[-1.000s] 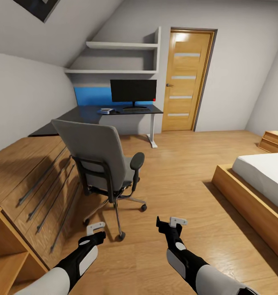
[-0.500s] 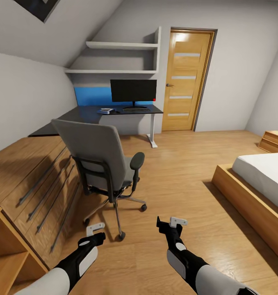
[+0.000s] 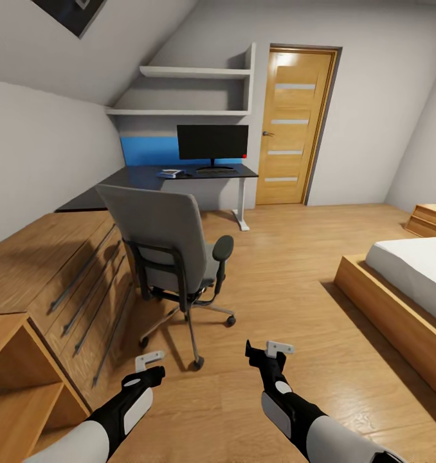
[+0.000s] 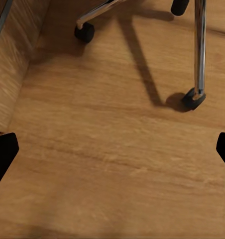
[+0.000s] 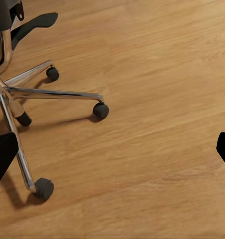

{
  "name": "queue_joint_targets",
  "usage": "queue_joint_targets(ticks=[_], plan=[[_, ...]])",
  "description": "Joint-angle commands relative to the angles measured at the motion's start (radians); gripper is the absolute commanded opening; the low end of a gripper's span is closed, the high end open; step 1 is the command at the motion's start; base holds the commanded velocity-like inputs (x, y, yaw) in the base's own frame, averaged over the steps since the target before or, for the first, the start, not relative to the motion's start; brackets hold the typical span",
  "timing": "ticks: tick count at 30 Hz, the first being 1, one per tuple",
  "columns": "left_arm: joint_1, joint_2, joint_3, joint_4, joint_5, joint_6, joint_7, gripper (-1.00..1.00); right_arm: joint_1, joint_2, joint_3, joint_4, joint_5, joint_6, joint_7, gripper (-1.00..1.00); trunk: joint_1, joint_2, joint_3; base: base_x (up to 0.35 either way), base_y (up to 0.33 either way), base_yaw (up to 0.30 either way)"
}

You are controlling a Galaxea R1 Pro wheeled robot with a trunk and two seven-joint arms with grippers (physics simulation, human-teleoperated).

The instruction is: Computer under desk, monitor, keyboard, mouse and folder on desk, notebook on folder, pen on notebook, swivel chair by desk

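Observation:
The grey swivel chair (image 3: pixel 173 244) stands on the wood floor with its back to me, hiding its seat and any folder. Beyond it, the black desk (image 3: pixel 141 180) carries the monitor (image 3: pixel 212 142) with the keyboard (image 3: pixel 213 170) in front of it. Left of the keyboard lies a small flat item (image 3: pixel 170 173), too small to identify. Computer, mouse and pen are not discernible. My left gripper (image 3: pixel 150 360) and right gripper (image 3: pixel 270 350) hang open and empty over the floor, short of the chair. The chair's chrome legs and casters (image 4: pixel 193 98) (image 5: pixel 100 109) show ahead of both.
A low wooden drawer unit (image 3: pixel 63 270) runs along the left wall up to the desk. A bed on a wooden frame (image 3: pixel 398 302) fills the right side. Open floor (image 3: pixel 289 257) lies between chair and bed. A door (image 3: pixel 294 128) stands right of the desk.
The whole picture has shifted a little to the right, so the camera has moved. Both arms keep the same pose and both grippers stay open.

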Motion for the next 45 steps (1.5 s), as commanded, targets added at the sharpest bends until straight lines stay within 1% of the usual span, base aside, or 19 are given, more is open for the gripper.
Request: queue_joint_targets(ticks=[1, 9, 18, 21, 23, 25, 27, 28, 29, 30, 31, 35, 36, 37, 41, 42, 43, 44, 45], plan=[[0.000, 0.001, -0.008, -0.002, 0.005, 0.004, 0.009, 1.00, -0.001, 0.000, 0.009, 0.000, -0.007, -0.004, -0.006, 1.00, 0.000, 0.000, -0.001, -0.015, 0.016, 0.000], [0.000, 0.000, -0.009, -0.002, 0.003, 0.004, 0.006, 1.00, -0.001, 0.000, 0.009, -0.001, -0.007, -0.004, -0.006, 1.00, 0.000, 0.000, -0.001, -0.004, 0.134, 0.000], [-0.001, -0.002, -0.011, -0.002, 0.002, 0.004, 0.006, 1.00, -0.001, 0.001, 0.009, -0.002, -0.007, -0.009, -0.003, 1.00, 0.000, 0.000, -0.001, 0.000, 0.025, 0.000], [-0.001, -0.005, -0.012, -0.002, 0.001, 0.003, 0.006, 1.00, -0.001, 0.003, 0.017, -0.006, -0.007, -0.027, -0.001, 1.00, 0.000, 0.000, -0.001, 0.018, 0.028, 0.000], [-0.001, -0.008, -0.012, -0.002, 0.000, 0.001, 0.006, 1.00, -0.002, 0.009, 0.025, -0.010, -0.007, -0.017, -0.001, 1.00, 0.000, 0.000, -0.001, 0.013, 0.018, 0.000], [-0.001, -0.013, -0.012, -0.002, 0.000, 0.000, 0.007, 1.00, -0.006, 0.018, 0.027, -0.009, -0.007, 0.016, 0.000, 1.00, 0.000, 0.000, -0.001, 0.007, 0.009, 0.000], [-0.001, -0.017, -0.012, -0.003, 0.000, -0.004, 0.007, 1.00, -0.019, 0.026, 0.029, -0.011, -0.007, 0.072, 0.000, 1.00, 0.000, 0.000, -0.001, 0.003, 0.005, 0.000], [-0.001, -0.020, -0.014, -0.004, -0.001, -0.012, 0.009, 1.00, -0.040, 0.029, 0.029, -0.011, -0.007, 0.113, 0.000, 1.00, 0.000, 0.000, -0.001, 0.002, 0.003, 0.000], [-0.001, -0.030, -0.015, -0.007, -0.002, -0.029, 0.012, 1.00, -0.082, 0.036, 0.030, -0.012, -0.007, 0.169, 0.000, 1.00, 0.000, 0.000, -0.001, 0.001, 0.001, 0.000], [-0.001, -0.035, -0.015, -0.010, -0.002, -0.033, 0.013, 1.00, -0.096, 0.039, 0.030, -0.012, -0.007, 0.186, 0.000, 1.00, 0.000, 0.000, -0.001, 0.001, 0.001, 0.000], [-0.001, -0.046, -0.015, -0.021, -0.002, -0.039, 0.014, 1.00, -0.119, 0.047, 0.030, -0.013, -0.007, 0.218, -0.001, 1.00, 0.000, 0.000, -0.001, 0.000, 0.000, 0.000], [-0.001, -0.063, -0.013, -0.096, -0.002, -0.027, 0.018, 1.00, -0.151, 0.067, 0.030, -0.012, -0.008, 0.285, -0.003, 1.00, 0.000, 0.000, -0.001, 0.000, 0.000, 0.000], [-0.001, -0.065, -0.013, -0.106, -0.002, -0.020, 0.019, 1.00, -0.153, 0.071, 0.030, -0.011, -0.007, 0.291, -0.005, 1.00, 0.000, 0.000, -0.001, 0.000, 0.000, 0.000], [-0.001, -0.068, -0.013, -0.131, 0.001, 0.006, 0.019, 1.00, -0.158, 0.084, 0.031, -0.005, -0.007, 0.305, -0.008, 1.00, 0.000, 0.000, -0.001, 0.000, 0.000, 0.000], [-0.001, -0.067, -0.004, -0.141, 0.007, 0.021, 0.018, 1.00, -0.161, 0.089, 0.031, -0.005, -0.007, 0.299, -0.008, 1.00, 0.000, 0.000, -0.001, 0.000, 0.000, 0.000], [-0.001, -0.058, -0.001, -0.145, 0.007, 0.022, 0.018, 1.00, -0.161, 0.089, 0.033, -0.006, -0.008, 0.276, -0.007, 1.00, 0.000, 0.000, -0.001, 0.000, 0.000, 0.000], [-0.001, -0.052, 0.000, -0.146, 0.007, 0.022, 0.018, 1.00, -0.161, 0.089, 0.034, -0.006, -0.008, 0.268, -0.006, 1.00, 0.000, 0.000, -0.001, 0.000, 0.000, 0.000], [-0.001, -0.037, 0.004, -0.147, 0.007, 0.022, 0.016, 1.00, -0.161, 0.089, 0.036, -0.007, -0.009, 0.253, -0.006, 1.00, 0.000, 0.000, -0.001, 0.000, 0.000, 0.000], [-0.001, -0.030, 0.006, -0.148, 0.007, 0.023, 0.016, 1.00, -0.161, 0.089, 0.037, -0.008, -0.009, 0.248, -0.006, 1.00, 0.000, 0.000, -0.001, 0.000, 0.000, 0.000]])
